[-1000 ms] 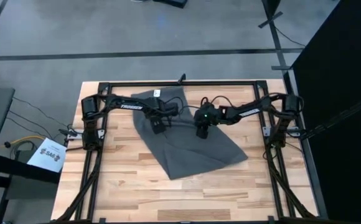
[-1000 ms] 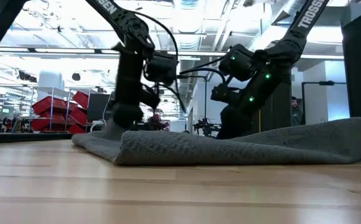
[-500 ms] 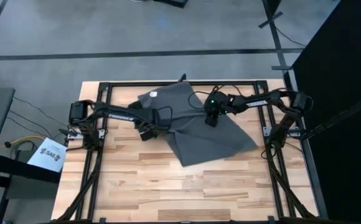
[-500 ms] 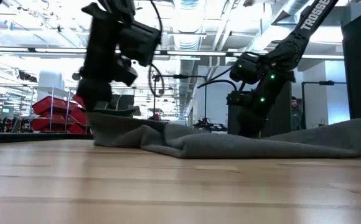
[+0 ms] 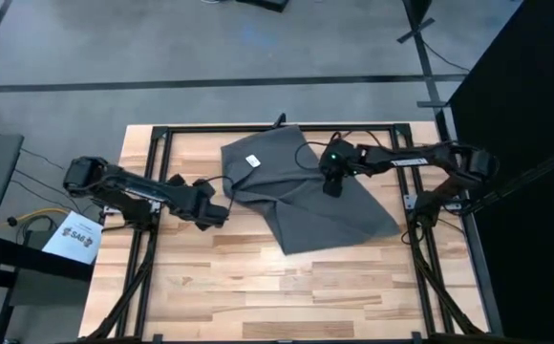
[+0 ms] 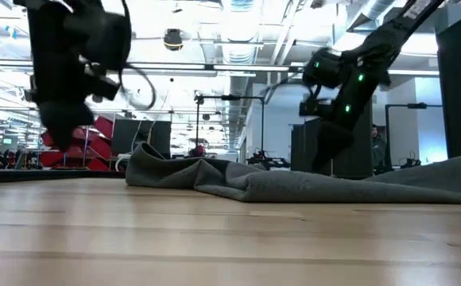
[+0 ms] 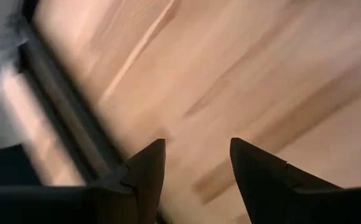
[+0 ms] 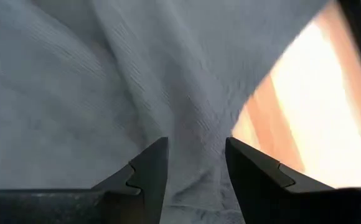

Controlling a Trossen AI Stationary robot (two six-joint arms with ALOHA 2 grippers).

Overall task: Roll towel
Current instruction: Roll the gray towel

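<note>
On table: towel [image 5: 301, 196], crumpled, unrolled. My left gripper [image 5: 212, 212] spread over bare wood; right gripper [image 5: 332, 182] spread above cloth. Risk: uneven, lopsided roll.

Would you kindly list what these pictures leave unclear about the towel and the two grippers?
- Towel: the low view shows only its near edge; folds hide the rest.
- Label tag: too small in the high view for any print to be read.
- Left gripper: open over bare wood; motion blur smears the table in its wrist view.
- Right gripper: open above the towel; whether it touches the cloth cannot be told.
</note>
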